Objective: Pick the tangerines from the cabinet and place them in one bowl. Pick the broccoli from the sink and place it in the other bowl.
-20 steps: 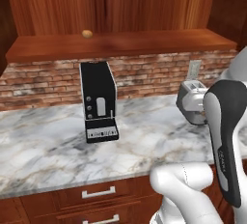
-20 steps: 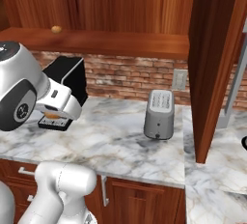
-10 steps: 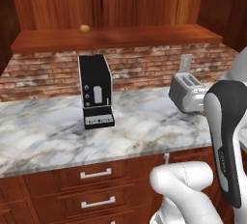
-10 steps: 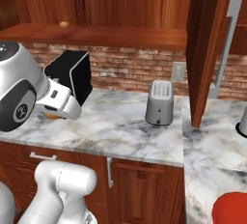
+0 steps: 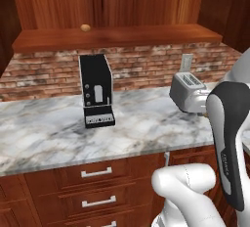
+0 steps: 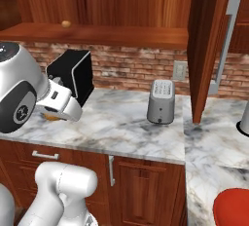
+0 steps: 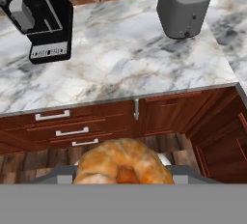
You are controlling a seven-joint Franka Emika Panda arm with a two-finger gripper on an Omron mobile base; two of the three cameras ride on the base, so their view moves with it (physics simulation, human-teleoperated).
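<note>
One croissant is pinched in the pincer, above the drawer fronts.
A tangerine is seen on the cabinet shelf; beneath it, a coffee machine and toaster are carried by the marble surface.

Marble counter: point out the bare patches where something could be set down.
The counter is bare between the coffee machine and the toaster, along its whole front edge, and left of the coffee machine. Crowding appears just around those two appliances by the brick wall.
</note>
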